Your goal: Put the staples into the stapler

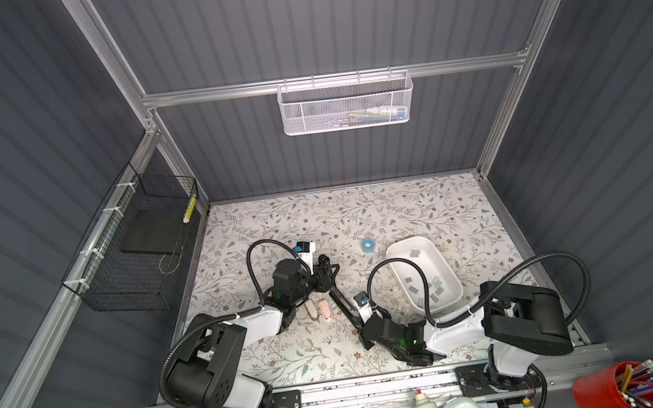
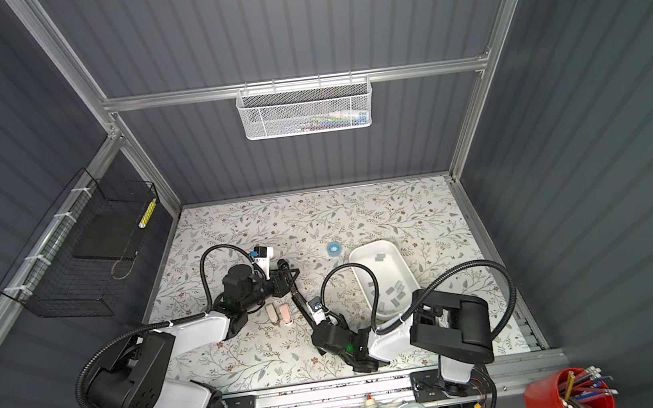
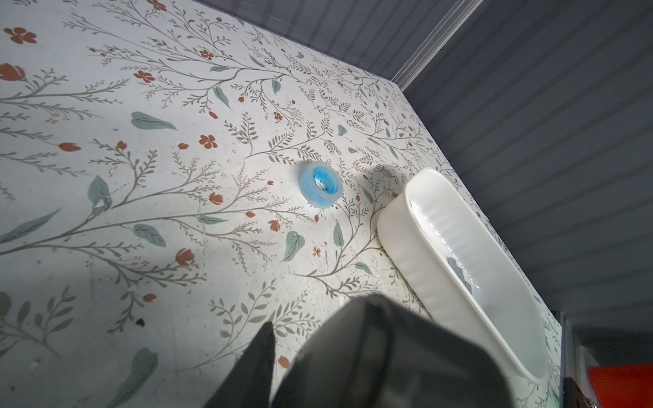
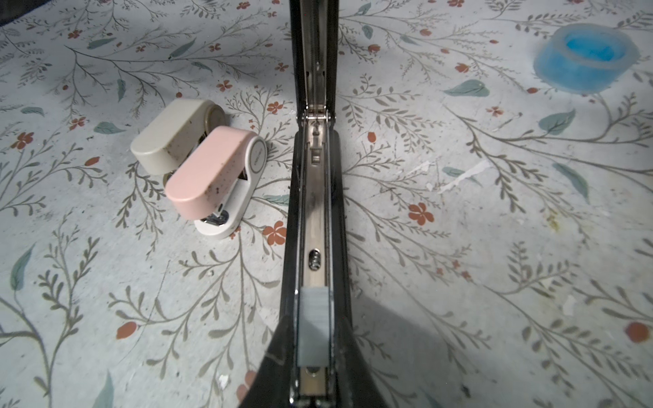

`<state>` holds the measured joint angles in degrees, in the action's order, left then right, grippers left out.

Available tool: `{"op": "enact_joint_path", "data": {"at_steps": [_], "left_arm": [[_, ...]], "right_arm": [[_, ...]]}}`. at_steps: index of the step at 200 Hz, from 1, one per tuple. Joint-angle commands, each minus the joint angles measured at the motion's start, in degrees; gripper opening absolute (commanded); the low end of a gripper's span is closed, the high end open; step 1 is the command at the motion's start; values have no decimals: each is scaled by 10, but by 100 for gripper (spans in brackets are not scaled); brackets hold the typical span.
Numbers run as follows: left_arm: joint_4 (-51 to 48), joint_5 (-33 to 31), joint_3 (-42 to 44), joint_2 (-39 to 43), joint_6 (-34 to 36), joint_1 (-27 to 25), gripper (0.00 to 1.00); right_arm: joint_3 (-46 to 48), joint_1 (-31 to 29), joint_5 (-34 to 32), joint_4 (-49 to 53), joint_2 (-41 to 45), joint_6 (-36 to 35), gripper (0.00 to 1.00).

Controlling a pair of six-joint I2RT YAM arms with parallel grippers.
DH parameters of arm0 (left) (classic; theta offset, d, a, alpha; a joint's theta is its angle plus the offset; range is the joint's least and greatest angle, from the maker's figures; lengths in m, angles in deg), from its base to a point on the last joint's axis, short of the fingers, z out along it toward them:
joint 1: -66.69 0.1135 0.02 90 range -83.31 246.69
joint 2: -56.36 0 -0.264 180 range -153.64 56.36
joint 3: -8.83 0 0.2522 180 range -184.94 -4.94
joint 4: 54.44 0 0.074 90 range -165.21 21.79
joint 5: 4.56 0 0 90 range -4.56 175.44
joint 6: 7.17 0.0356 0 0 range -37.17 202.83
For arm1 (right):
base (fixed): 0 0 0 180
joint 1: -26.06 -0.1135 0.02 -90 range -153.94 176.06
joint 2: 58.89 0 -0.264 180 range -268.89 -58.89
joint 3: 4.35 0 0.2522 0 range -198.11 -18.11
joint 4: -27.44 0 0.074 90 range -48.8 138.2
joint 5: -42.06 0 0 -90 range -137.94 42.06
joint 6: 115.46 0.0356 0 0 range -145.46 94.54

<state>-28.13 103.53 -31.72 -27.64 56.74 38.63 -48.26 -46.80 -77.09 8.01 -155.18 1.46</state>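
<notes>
Partly done: one strip of staples (image 4: 314, 325) is seated in the channel of the opened stapler (image 4: 314, 197); the lid is not yet closed.

Mid-table, the stapler is pinched at the end away from its hinge by the right gripper (image 4: 314, 356), jaws pressed to both sides. By the raised lid the left gripper (image 1: 329, 275) is seen, spread and not pinching. Remaining, by estimate: the lid is to be swung down and latched. More spare strips (image 1: 436, 283) are held in the white tray (image 1: 406, 240) just beside. The surface is covered by a scuffed floral sheet; two small staplers (image 4: 198, 166) and a blue tape roll (image 4: 586, 56) are set nearby. The room is boxed in by grey ribbed panels.
</notes>
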Motion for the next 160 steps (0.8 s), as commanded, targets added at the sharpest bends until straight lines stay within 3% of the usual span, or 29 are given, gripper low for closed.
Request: {"op": "enact_joint_path", "data": {"at_steps": [1, 49, 73, 160], "left_arm": [[48, -6, 25, 12, 32, -18, 50], [74, -10, 53, 23, 79, -36, 55], [106, -5, 84, 37, 107, -38, 66], [171, 20, 120, 9, 155, -40, 77]], "right_arm": [[22, 2, -11, -55, -23, -2, 5], [23, 1, -9, -71, -22, -6, 5], [37, 1, -17, -109, -28, -14, 5], [34, 1, -18, -137, -37, -15, 5]]}}
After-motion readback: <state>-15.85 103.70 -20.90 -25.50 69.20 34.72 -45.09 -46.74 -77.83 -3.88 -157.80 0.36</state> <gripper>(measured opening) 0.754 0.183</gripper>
